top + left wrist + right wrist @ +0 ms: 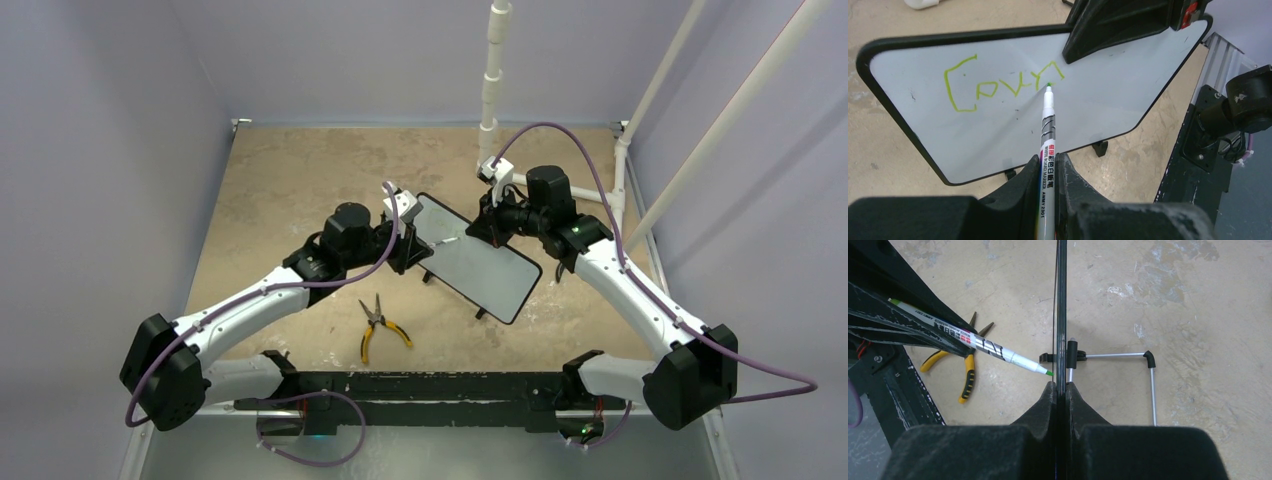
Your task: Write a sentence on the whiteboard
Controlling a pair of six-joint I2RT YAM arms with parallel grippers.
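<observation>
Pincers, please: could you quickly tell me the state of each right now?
Left pincer: shut on the marker.
Right pincer: shut on the edge of the whiteboard.

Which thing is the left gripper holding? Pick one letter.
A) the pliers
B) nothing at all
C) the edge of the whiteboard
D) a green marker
D: the left gripper is shut on the marker, whose green tip is at the green writing on the whiteboard. The pliers lie apart from both arms, and the right gripper clamps the board's edge.

Overhead view looks down from behind; both close wrist views share the whiteboard [998, 135].
</observation>
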